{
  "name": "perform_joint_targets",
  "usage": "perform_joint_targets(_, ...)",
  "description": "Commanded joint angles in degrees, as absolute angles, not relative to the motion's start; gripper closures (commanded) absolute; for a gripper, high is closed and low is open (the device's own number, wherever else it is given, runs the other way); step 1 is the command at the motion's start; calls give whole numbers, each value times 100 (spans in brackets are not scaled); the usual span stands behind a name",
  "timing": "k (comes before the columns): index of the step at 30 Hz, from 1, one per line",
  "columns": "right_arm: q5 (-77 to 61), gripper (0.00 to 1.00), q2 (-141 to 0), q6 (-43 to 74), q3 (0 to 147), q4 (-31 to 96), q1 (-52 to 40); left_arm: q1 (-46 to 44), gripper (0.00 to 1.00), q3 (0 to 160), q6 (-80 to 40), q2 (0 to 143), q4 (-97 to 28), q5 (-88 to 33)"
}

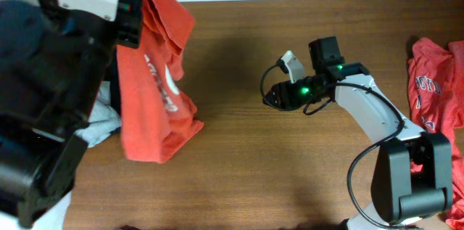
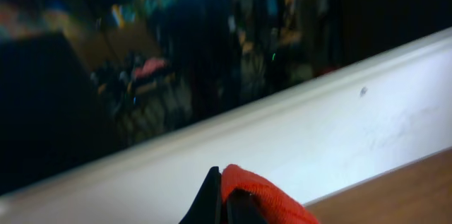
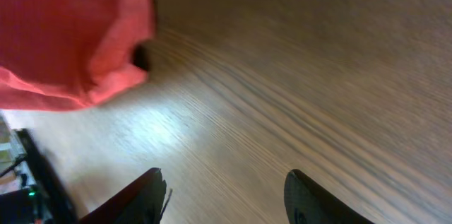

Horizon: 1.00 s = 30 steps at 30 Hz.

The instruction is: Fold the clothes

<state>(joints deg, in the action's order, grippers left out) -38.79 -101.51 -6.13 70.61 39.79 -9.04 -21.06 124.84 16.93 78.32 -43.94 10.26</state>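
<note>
- Left gripper (image 2: 224,197) clamped the edge of an orange-red cotton T-shirt (image 1: 148,96), its cloth draping onto the brown wooden table (image 1: 246,172).
- Right gripper (image 3: 224,178) was part open over bare wood, well apart from it.

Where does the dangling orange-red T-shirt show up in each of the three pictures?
Overhead: the orange-red cotton T-shirt hangs at upper left.
Left wrist: T-shirt at bottom centre, in the left pincer.
Right wrist: T-shirt in the top left corner.
Shared landmark: the brown wooden table.

**Unfolded at both table (image 1: 275,179) ends**

An orange-red T-shirt (image 1: 152,92) with white lettering hangs bunched over the left end, a pale grey garment (image 1: 103,125) just beside it. A second red T-shirt (image 1: 433,85) lies rumpled at the right edge.
</note>
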Motion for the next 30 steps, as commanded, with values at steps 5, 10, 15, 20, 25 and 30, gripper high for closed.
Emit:
perform_joint_targets(5,-5712,40,-10064,-707,7133,3133,-943,-2123,100,13810,1940,7669,-4289,-134)
perform_joint_targets(10,-6600,39,-10064,-707,7133,2668,-989,-2123,100,14105,1940,7609,-4257,-287)
perform_joint_targets(15,-6737,33,-10064,-714,7133,2541,-1302,-2123,100,14145,1944,7609,-4066,-276)
perform_joint_targets(20,-7784,26,-10064,-1352,7133,2355,-1737,-2123,100,14153,1944,7609,-4060,-183)
perform_joint_targets(25,-8672,20,-10053,-1317,7133,1791,-2220,-2123,100,14153,1942,7612,-4095,-23)
perform_joint_targets(30,-8530,21,-10044,-1184,7133,1372,-2766,-2123,100,14153,1940,7612,-4121,-25)
